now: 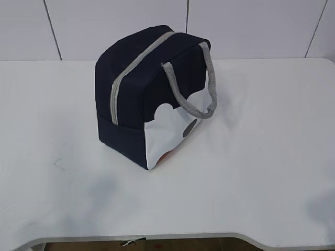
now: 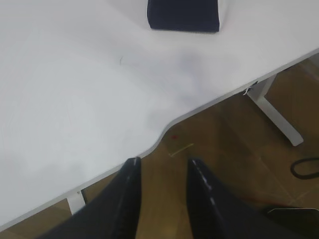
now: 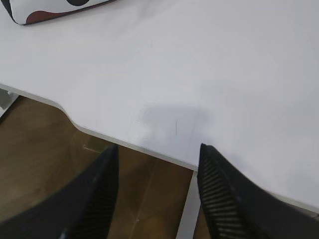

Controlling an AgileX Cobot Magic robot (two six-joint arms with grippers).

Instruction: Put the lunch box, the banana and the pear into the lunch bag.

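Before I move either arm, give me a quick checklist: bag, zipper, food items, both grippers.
1. Lunch bag upright on the table: ok.
2. Zipper open for loading: not ok, it looks shut.
3. Lunch box, banana, pear in view: not ok, none visible in any view.
4. Left gripper open, empty, hanging over the table edge: ok.
5. Right gripper open, empty: ok.
6. Whether the items are already inside the bag: cannot tell.

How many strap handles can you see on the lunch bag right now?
1. A grey strap handle loops down the right-facing side of the lunch bag, ending over the white panel. A matching one on the far side may be hidden.
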